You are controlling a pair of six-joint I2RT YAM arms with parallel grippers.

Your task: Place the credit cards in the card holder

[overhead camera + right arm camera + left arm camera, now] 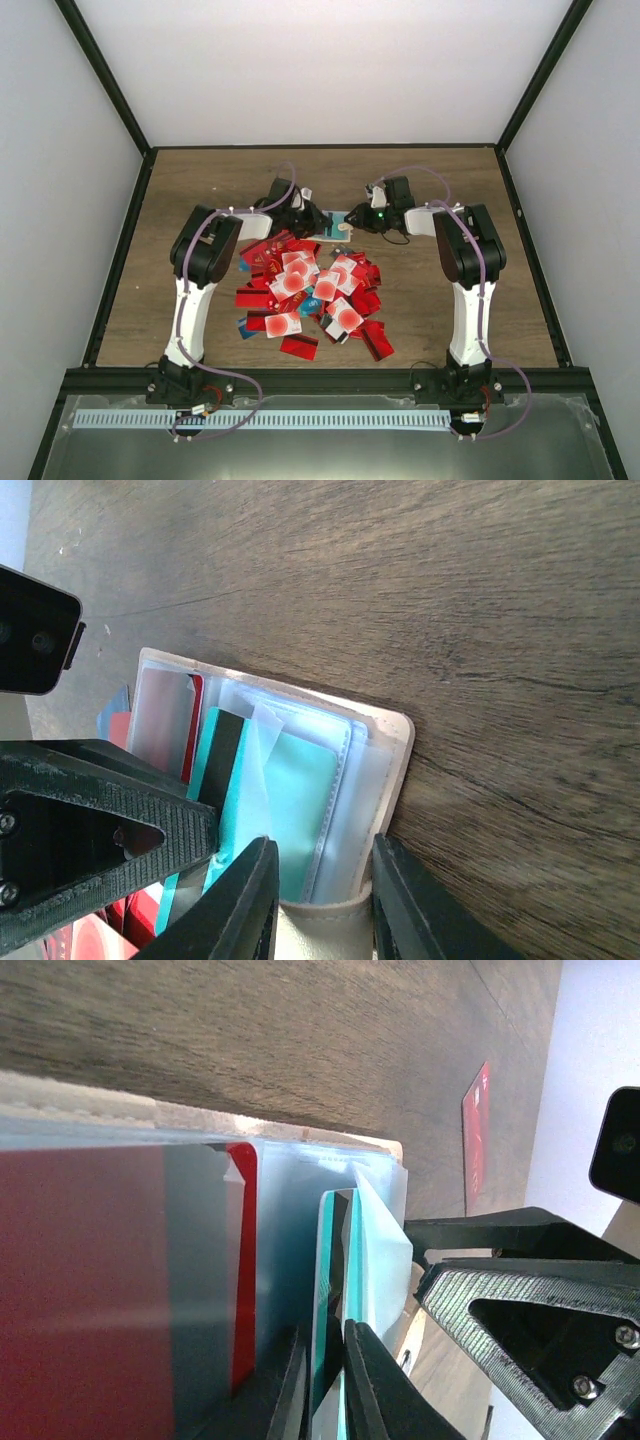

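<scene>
Closest in, our left gripper [325, 1345] has its fingers pressed together on a teal card [326, 1285] with a dark stripe, held edge-on. Just ahead of those fingertips, the card's leading end sits among the clear pockets [335, 730] of the card holder [397, 748], which lies open on the table [480, 600]. We cannot tell whether that end is inside a pocket mouth or riding on a loose plastic flap.

That is our first worry. A push with the card on top of the flap would fold the plastic and send the card skating over the holder. The pinch is also narrow and sits at one end of the card, so any snag could twist it in our fingers. A red card [241, 1260] fills a pocket to one side of the fingertips, and another teal one seems to fill a pocket on the other side. Aiming at a full slot would jam.

Just beyond the left fingertips, our right gripper [322, 848] is closed on the holder's tan fold, one finger on each side. If that hold is shallow, the push could drag the holder out of it. The two grippers are very near each other, so a wide correction risks a knock.

Well behind both grippers, toward our bases, the remaining credit cards [310, 290] lie in an overlapping heap.
</scene>
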